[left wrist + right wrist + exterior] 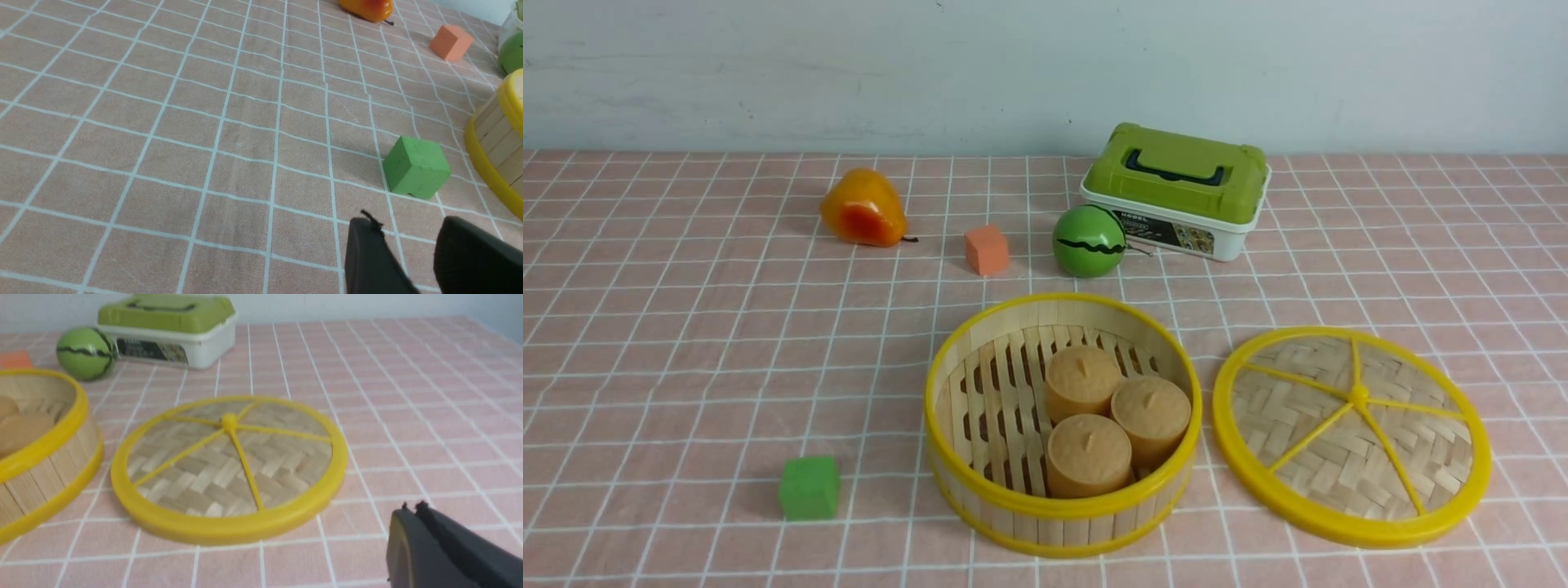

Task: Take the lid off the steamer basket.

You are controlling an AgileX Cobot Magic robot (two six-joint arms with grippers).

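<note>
In the front view we are seeing the lid (1360,396) lying flat at the lower right of the frame, off the steamer basket (960,480) and just beside it, its knob and yellow spokes facing up. The open steamer basket is standing upright at the lower centre, and we are looking down into it at three brown buns (1089,456), which are clustering on the slatted floor toward the right of its inside.

We are finding a green cube (809,488) at the lower left and an orange pear (864,208) at the upper left. Near the upper centre an orange cube (987,250) is sitting to the left of a green striped ball (1089,241), and the green-and-white box (1176,189) is resting close behind the ball.

In the left wrist view we are holding the left gripper (404,237) with its fingers apart, with nothing between them. In the right wrist view we are keeping the right gripper (412,508) with its fingers together, apart from the lid.
</note>
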